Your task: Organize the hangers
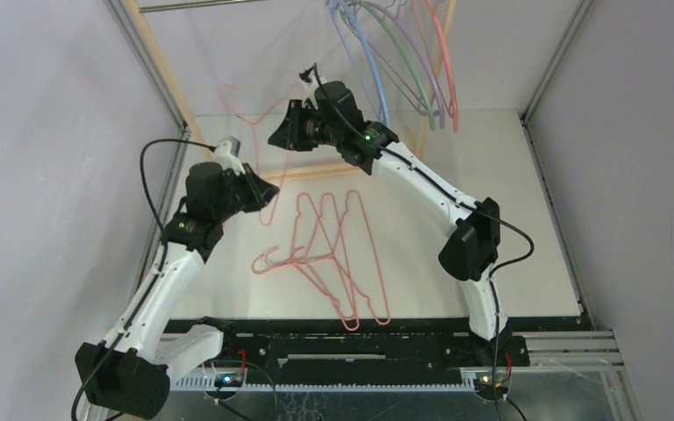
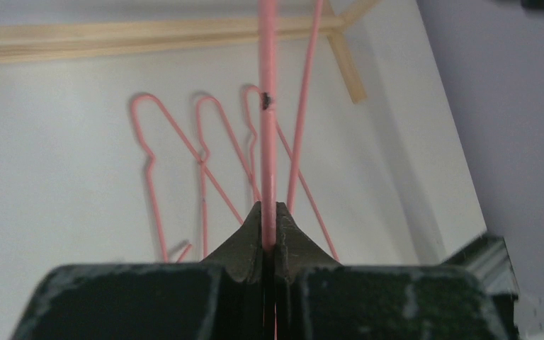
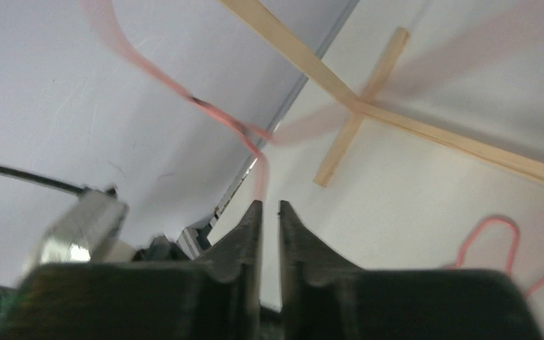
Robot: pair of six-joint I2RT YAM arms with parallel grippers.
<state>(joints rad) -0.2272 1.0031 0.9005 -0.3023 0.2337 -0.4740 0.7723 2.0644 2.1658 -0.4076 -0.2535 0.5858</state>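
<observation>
My left gripper is shut on the wire of a salmon-pink hanger, which is held up above the table. My right gripper hangs just beside that hanger with its jaws a little apart. Nothing lies between them, and the blurred pink wire passes just beyond the tips. Several more pink hangers lie overlapped flat on the white table. Blue, green, lavender and pink hangers hang from the rail at the back.
The wooden rack frame stands at the back of the table, with a foot piece crossing it. Grey walls with metal corner posts enclose the table on the left and right.
</observation>
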